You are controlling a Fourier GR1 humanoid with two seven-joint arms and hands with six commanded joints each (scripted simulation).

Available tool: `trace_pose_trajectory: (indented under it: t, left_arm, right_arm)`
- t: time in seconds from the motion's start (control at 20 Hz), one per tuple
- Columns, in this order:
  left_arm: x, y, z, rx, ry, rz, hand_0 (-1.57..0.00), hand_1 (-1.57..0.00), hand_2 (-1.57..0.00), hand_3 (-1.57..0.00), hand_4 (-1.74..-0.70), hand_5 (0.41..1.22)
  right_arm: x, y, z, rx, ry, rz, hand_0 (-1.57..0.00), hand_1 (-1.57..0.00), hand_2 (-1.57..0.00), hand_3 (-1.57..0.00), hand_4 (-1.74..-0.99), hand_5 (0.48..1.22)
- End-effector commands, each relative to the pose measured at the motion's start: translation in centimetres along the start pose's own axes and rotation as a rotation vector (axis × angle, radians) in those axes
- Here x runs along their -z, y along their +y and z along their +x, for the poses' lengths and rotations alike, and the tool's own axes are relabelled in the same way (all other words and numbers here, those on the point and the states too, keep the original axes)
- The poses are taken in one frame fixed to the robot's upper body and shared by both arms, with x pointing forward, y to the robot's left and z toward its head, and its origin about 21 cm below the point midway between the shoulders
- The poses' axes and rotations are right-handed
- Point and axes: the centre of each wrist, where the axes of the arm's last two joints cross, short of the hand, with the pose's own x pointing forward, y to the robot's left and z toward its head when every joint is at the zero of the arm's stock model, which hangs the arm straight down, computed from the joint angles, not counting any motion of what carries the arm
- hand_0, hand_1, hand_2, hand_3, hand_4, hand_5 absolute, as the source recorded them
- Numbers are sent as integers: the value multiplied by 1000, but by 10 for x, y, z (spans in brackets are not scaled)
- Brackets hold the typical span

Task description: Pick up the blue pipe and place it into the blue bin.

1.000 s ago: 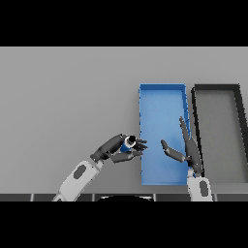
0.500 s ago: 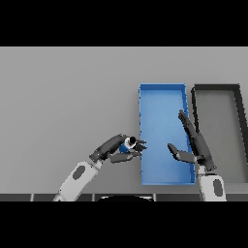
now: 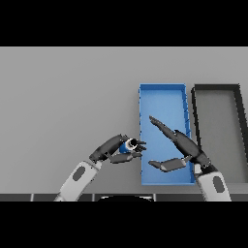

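A: Where is the pipe (image 3: 127,145) now?

B: In the left hand (image 3: 112,149), whose fingers and thumb are curled round it. Its round open end faces up and toward the bin (image 3: 162,87). It sits just beside the bin's left wall, near the lower part of that wall, and seems to be off the table (image 3: 68,97), though I cannot judge its height from this view.

A: So how much of the job is done?

B: I'd say the pick-up is done. The placing is not: the pipe is outside the bin, with only the fingertips reaching the wall. What is left is to pass it to the right hand, which then has to put it in the bin.

A: And the right hand (image 3: 181,147)?

B: It is over the bin's lower half, fingers straight and spread toward the upper left, thumb held out low. It holds nothing. It covers part of the bin's floor, and I'd guess it is coming to take the pipe.

A: Anything you cannot make out?

B: Most of the pipe is hidden inside the grip; only the end shows, so its length and tilt are unclear. The black bin (image 3: 218,88) to the right is cut off by the picture's edge. Whether the right hand touches the bin floor I cannot tell.
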Motion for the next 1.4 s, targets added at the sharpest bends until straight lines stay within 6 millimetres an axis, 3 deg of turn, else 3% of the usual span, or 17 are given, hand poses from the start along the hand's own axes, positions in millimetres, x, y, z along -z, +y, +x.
trace_pose_trajectory:
  t: [0.0, 0.45, 0.6, 0.75, 0.8, 0.85, 0.9, 1.05, 1.2, 1.35]
  left_arm:
    - [0, 0, 0, -5, 9, 6, -1571, -1571, -1571, -1571, -1475, 1221]
    - [6, 6, 1, -26, -1, -21, -1571, -1571, -1571, -1571, -1476, 1221]
    - [3, 5, -2, -51, 5, -44, -1571, -1571, -1571, -1571, -1459, 1221]
    - [3, 5, -4, -57, -9, -41, -1571, -1571, -1571, -1571, -1460, 1221]
    - [3, 5, -4, -51, 16, -30, -1571, -1571, -1571, -1571, -1515, 1221]
    - [6, 3, -2, -55, 35, -33, -1571, -1571, -1541, -1304, -1560, 1221]
    - [9, 1, -3, -64, 50, -34, -1571, -1571, -1528, -1139, -1596, 1221]
    - [7, 4, -4, -56, 31, -26, -1571, -1571, -1549, -1228, -1667, 1221]
    - [6, 2, -2, -50, 31, -39, -1571, -1571, -1560, -1331, -1703, 1221]
    - [10, 3, 0, -49, 10, -39, -1571, -1571, -1539, -1412, -1722, 1221]
  right_arm:
    - [6, 3, 3, 12, 6, 24, 1, 0, 0, 1, -1242, 524]
    - [60, 21, 10, 28, 13, 237, 1, 1, 1, 1, -1192, 514]
    - [78, 24, 9, 43, 19, 281, 1, 1, -1, 1, -1208, 512]
    - [92, 29, 8, 43, 19, 319, -24, -108, -130, -49, -1222, 517]
    - [95, 31, 7, 48, 24, 338, -166, -241, -249, -143, -1255, 519]
    - [100, 31, 9, 46, 17, 351, -398, -437, -428, -307, -1303, 520]
    - [104, 31, 10, 40, 16, 353, -630, -652, -657, -504, -1383, 523]
    - [108, 33, 9, 54, -9, 354, -1089, -1101, -1103, -896, -1537, 600]
    - [106, 37, 3, 119, -55, 340, -1324, -1330, -1331, -1225, -1481, 869]
    - [105, 43, 6, 90, -105, 336, -1445, -1448, -1448, -1394, -1477, 1041]
